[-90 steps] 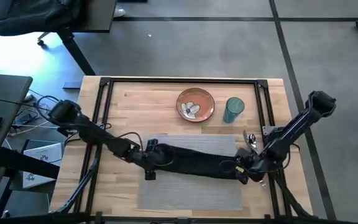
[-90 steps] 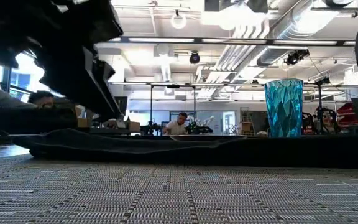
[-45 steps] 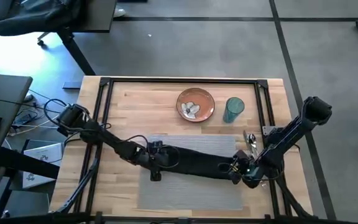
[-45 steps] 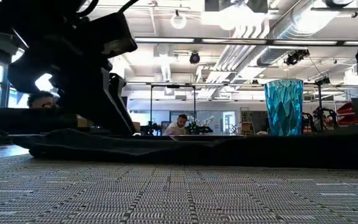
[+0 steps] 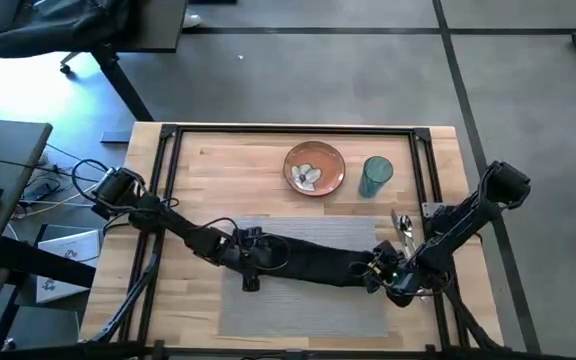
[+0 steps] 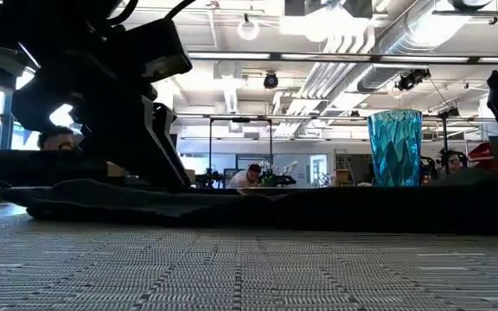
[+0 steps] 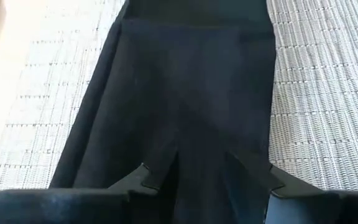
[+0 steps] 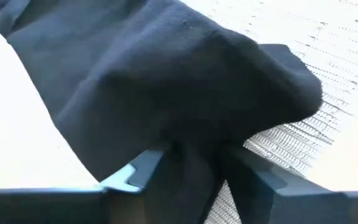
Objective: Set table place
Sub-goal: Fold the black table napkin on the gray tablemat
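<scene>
While the bench (image 5: 218, 160) carries the placemat (image 5: 308, 305) at its near middle, the setting is barely begun. A black napkin (image 5: 318, 262) lies stretched across the mat, pinched at one end by the right fingers, with the left fingers (image 5: 249, 252) apart over the other. Plate (image 5: 314, 168), cup (image 5: 375, 176) and cutlery (image 5: 402, 226) wait off the mat.

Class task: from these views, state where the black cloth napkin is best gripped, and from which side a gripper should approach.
Grip the napkin at its two short ends, from above. It lies stretched as a long band across the placemat, so end grips keep it taut. The left gripper is partly open over one end and the right gripper is shut on the other.
</scene>
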You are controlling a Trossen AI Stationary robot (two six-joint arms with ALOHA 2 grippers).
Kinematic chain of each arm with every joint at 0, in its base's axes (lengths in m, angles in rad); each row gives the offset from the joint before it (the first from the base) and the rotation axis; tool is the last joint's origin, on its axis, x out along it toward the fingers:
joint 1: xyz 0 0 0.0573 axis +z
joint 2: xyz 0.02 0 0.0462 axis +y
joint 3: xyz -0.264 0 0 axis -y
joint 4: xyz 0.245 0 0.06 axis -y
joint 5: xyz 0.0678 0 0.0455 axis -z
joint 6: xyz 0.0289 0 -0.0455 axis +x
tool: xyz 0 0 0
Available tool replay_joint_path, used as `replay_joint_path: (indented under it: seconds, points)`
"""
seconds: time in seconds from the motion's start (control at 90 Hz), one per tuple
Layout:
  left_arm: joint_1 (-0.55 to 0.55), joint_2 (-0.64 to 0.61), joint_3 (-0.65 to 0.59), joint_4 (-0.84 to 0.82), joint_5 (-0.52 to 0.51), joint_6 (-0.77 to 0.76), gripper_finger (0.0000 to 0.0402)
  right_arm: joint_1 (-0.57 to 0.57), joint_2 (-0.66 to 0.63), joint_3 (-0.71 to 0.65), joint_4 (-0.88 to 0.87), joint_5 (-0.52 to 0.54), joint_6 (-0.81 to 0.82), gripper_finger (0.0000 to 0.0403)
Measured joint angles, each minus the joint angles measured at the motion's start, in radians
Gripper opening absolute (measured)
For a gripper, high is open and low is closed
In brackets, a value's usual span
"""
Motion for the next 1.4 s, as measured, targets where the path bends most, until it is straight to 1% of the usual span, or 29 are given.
replay_joint_path:
  seconds: [0.111,0.167,0.256,0.333,0.489,0.611,0.678,0.8,0.944,1.0,1.111,1.233,1.4]
  points:
    - [0.0,0.0,0.0,0.001,-0.003,0.0,0.0102,0.0,0.002,-0.002,-0.011,-0.006,-0.028,0.0027]
    - [0.0,0.0,0.0,0.0,-0.003,0.0,0.0101,0.0,0.002,-0.002,-0.015,-0.008,-0.045,0.0011]
    - [0.0,0.0,0.0,0.002,-0.004,0.0,0.0101,-0.001,-0.009,-0.002,-0.033,-0.022,-0.042,0.0005]
    - [0.0,0.0,0.0,0.018,-0.004,0.0,0.0102,0.004,-0.046,0.005,-0.068,-0.047,-0.044,0.0002]
    - [0.0,-0.007,0.0,0.051,-0.004,0.0,0.0101,0.014,-0.155,0.071,-0.322,-0.115,-0.042,0.0]
    - [0.0,-0.009,0.0,0.111,-0.003,0.021,0.0101,0.015,-0.203,0.104,-0.427,-0.126,-0.045,0.0]
    - [0.006,-0.002,0.0,0.169,-0.002,0.054,0.0101,0.01,-0.213,0.107,-0.412,-0.109,-0.047,0.0]
    - [0.035,0.017,0.0,0.245,0.005,0.096,0.0101,0.006,-0.213,0.108,-0.415,-0.109,-0.047,0.0]
    - [0.082,0.073,0.0,0.344,0.097,0.104,0.0101,0.007,-0.217,0.108,-0.406,-0.106,-0.04,0.0]
    - [0.094,0.103,0.0,0.384,0.112,0.105,0.0101,0.007,-0.217,0.108,-0.398,-0.096,-0.038,0.0]
    - [0.114,0.165,0.0,0.42,0.113,0.114,0.0101,-0.001,-0.218,0.108,-0.367,-0.087,-0.038,0.0]
    - [0.134,0.222,0.0,0.436,0.092,0.106,0.0101,-0.02,-0.219,0.109,-0.289,-0.08,-0.061,0.0]
    - [0.146,0.252,0.003,0.455,0.075,0.094,0.0101,-0.061,-0.219,0.159,-0.234,-0.013,-0.151,0.0]
